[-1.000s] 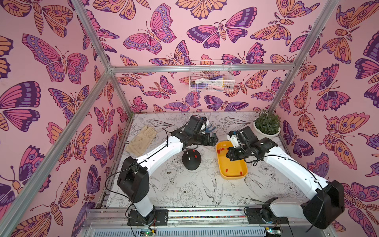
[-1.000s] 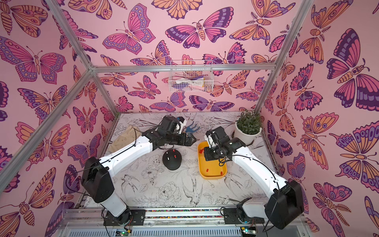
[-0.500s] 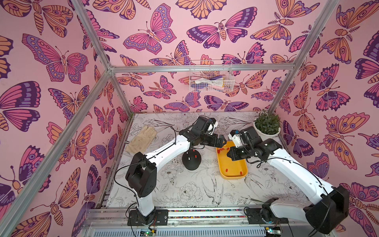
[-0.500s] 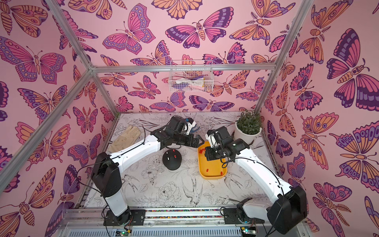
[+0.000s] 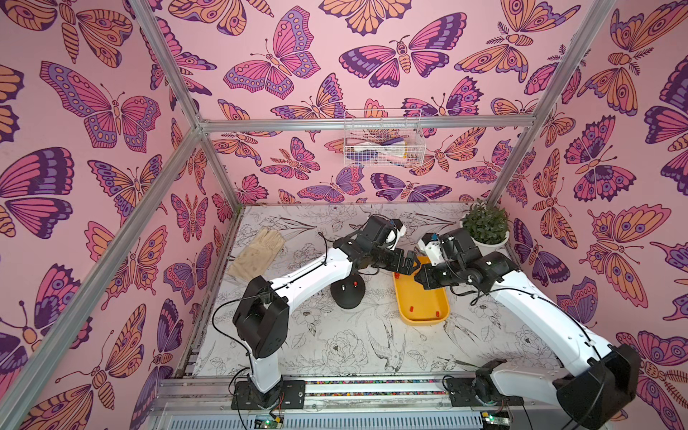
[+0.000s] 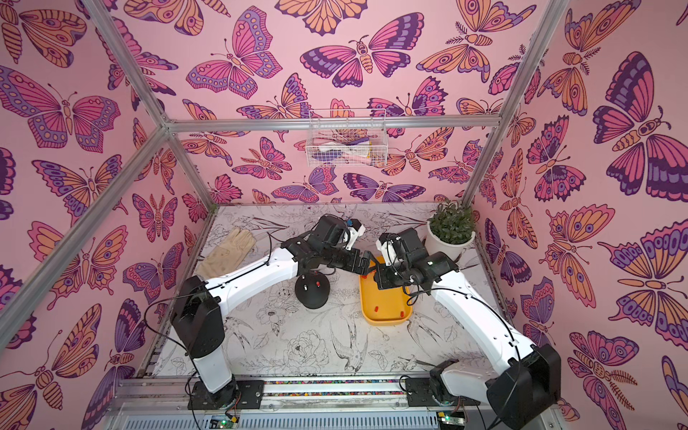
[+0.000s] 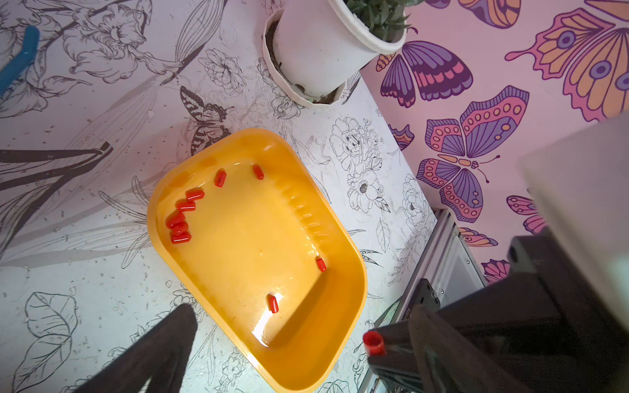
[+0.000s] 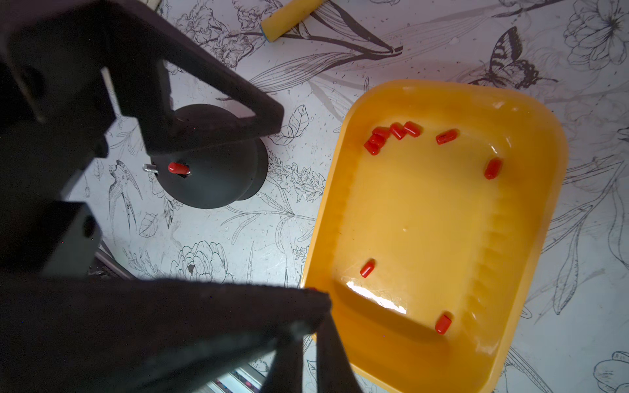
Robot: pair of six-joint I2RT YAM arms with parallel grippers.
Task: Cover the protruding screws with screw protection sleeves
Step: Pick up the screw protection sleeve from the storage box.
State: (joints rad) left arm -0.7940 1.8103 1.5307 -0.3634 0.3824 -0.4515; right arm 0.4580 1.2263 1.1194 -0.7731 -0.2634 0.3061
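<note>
A black dome [image 5: 348, 296] stands left of the yellow tray [image 5: 428, 316]. One of its protruding screws [image 8: 149, 167] is bare, and beside it another wears a red sleeve [image 8: 178, 168]. Several loose screw protection sleeves [image 7: 180, 217] lie in the tray. My right gripper [image 8: 315, 326] is shut on a red sleeve [image 7: 373, 343], which sticks out of its tips above the tray's far end. My left gripper [image 7: 299, 326] is open, tip to tip with the right gripper [image 5: 420, 273]. One of its fingers [image 8: 204, 313] lies across the right gripper's tips and hides most of the held sleeve in the right wrist view.
A white potted plant [image 5: 486, 231] stands at the back right, close behind my right arm. A beige glove [image 5: 257, 253] lies at the back left. A wire basket [image 5: 383, 139] hangs on the back wall. A yellow roll [image 8: 289, 13] and a blue item [image 7: 20, 58] lie behind the tray.
My left gripper has swung right, from by the tray's left edge to the far end of the tray, meeting the right gripper's tips. The right gripper has barely moved.
</note>
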